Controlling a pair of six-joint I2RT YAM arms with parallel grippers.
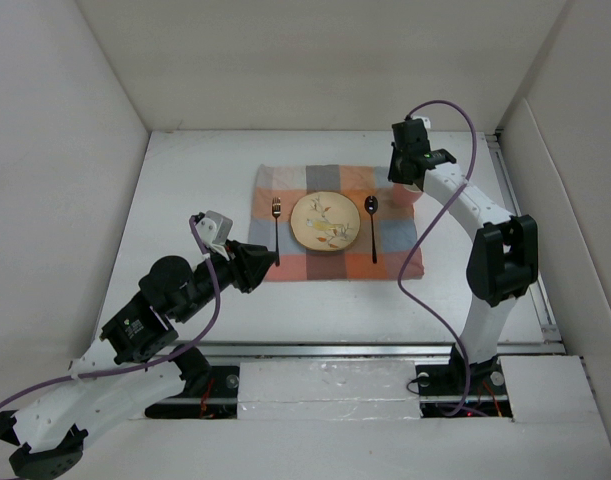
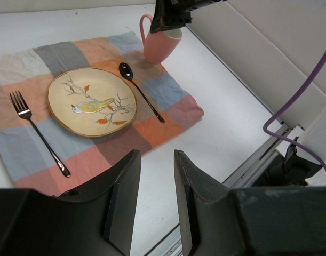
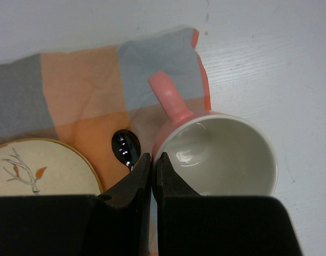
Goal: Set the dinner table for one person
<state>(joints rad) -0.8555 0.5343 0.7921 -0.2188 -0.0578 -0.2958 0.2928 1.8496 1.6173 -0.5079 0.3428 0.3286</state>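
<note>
Table (image 1: 185, 290): white top, placemat (image 1: 290, 262) lying on it.
Plate (image 1: 325, 221): middle of placemat.
Fork (image 1: 277, 228): left part of placemat.
Spoon (image 1: 372, 228): right part of placemat.
Mug (image 3: 227, 154): placemat's far right corner, tilted.
Right gripper (image 3: 153, 176): jaws narrow, pinching the mug's rim.
Left gripper (image 2: 156, 160): jaws apart, holding nothing, by placemat's near left corner.

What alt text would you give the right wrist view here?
The right gripper, jaws nearly together, pinches the rim of an empty pink mug seen from above, handle pointing away. Beside it, a spoon and part of a plate lie on the checked placemat; white table beyond.
</note>
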